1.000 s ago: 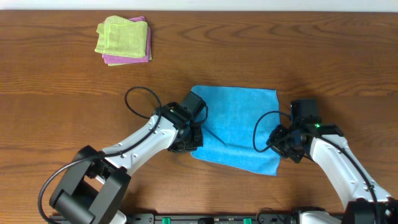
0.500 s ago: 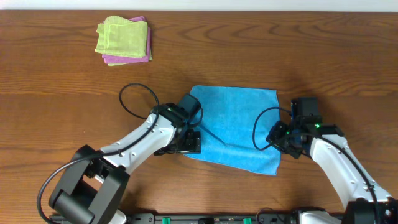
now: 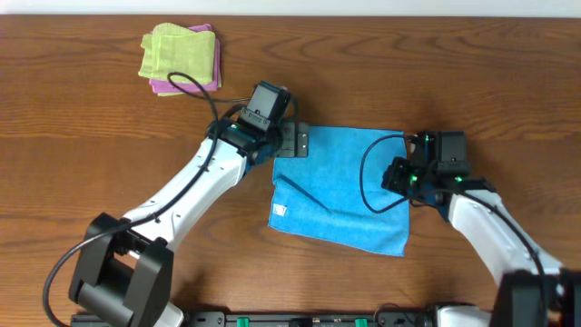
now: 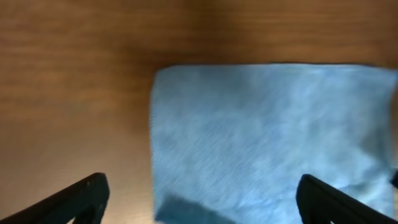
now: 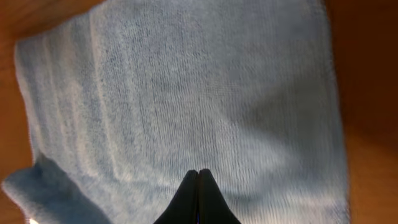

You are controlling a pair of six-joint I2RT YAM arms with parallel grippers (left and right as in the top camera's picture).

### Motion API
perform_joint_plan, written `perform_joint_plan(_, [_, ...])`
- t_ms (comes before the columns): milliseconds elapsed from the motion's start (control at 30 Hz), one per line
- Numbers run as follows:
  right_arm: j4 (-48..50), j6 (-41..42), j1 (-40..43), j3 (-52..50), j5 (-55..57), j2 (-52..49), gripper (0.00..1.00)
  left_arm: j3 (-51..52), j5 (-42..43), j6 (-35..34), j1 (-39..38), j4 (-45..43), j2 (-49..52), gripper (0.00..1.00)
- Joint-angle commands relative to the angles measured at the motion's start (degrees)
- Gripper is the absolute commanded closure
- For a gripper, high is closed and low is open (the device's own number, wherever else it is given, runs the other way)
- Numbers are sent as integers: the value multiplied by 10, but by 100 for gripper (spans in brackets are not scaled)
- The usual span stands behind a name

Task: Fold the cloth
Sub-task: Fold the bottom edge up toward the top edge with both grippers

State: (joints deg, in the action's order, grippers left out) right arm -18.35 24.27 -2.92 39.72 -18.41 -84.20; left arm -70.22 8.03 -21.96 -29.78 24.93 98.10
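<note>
The sky-blue cloth (image 3: 343, 189) lies on the wooden table, with a raised fold across its near part and a small white tag (image 3: 281, 211) at its near left corner. My left gripper (image 3: 297, 143) hovers at the cloth's far left corner. In the left wrist view its gripper (image 4: 202, 194) is open, fingers (image 4: 81, 196) wide apart, with the cloth (image 4: 267, 130) below and nothing held. My right gripper (image 3: 400, 177) is over the cloth's right edge. The right wrist view shows this gripper (image 5: 198, 177) shut, tips pressed together above the cloth (image 5: 186, 93), with no fabric visibly pinched.
A folded light green cloth (image 3: 178, 53) sits on a folded pink one (image 3: 186, 88) at the far left of the table. Black cables loop beside both wrists. Bare wood surrounds the blue cloth.
My left gripper opened, let go of the cloth's near left edge and moved away to its far left corner. My right gripper, still shut, shifted farther along the right edge.
</note>
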Motion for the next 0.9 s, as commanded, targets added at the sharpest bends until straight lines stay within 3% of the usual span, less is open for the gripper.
perform_joint_plan(0, [23, -42, -5, 10, -37, -43, 99, -5, 47, 18, 2, -23, 50, 0])
perform_joint_plan(100, [27, -48, -5, 26, -37, -63, 99, -10, 56, 7, 2, -33, 89, 0])
perform_joint_plan(167, [29, -62, -5, 36, -35, -65, 99, -16, 62, 8, 2, -43, 108, 6])
perform_joint_plan(367, [31, -72, -5, 73, -22, -65, 99, -17, 70, -14, 1, -85, 153, 7])
perform_joint_plan(867, [40, -103, -5, 75, 69, -132, 99, -19, 31, -14, 1, -106, 163, 7])
